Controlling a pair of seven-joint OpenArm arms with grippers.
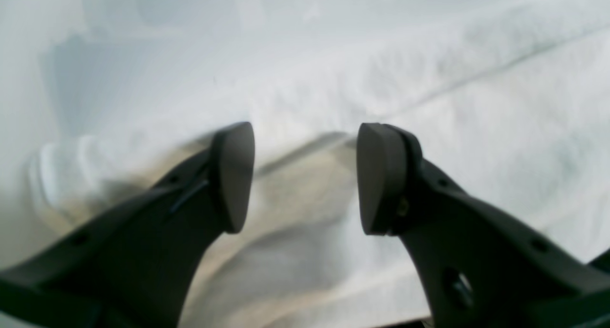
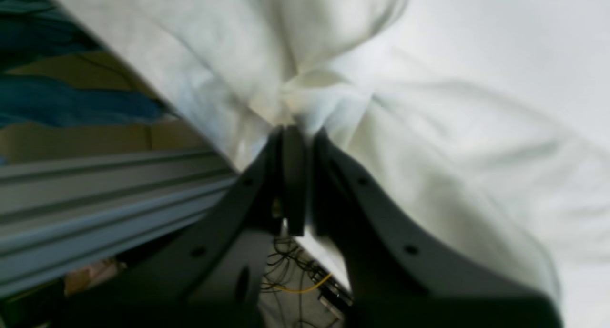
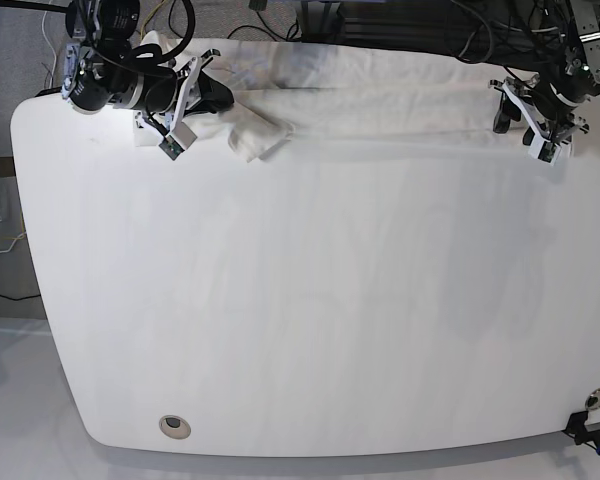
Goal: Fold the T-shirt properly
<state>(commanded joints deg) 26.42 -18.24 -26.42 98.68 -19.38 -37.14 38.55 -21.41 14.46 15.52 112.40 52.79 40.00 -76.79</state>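
Right gripper pinching the large white cotton T-shirt.
Its fingers are clamping a bunched fold; left gripper is hovering with fingers apart, blurry cloth apparently just beyond their tips.

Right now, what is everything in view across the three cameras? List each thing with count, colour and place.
T-shirt: one, white, bunched along the table's far edge between the two arms.
Table: one, white, filling the base view.
Round grommets: two, grey, near corners of the table.
Cables: several, dark, behind the far edge.
Left claw: one, black, open just over the cloth.
Right claw: one, black, shut on a pinch of the T-shirt.
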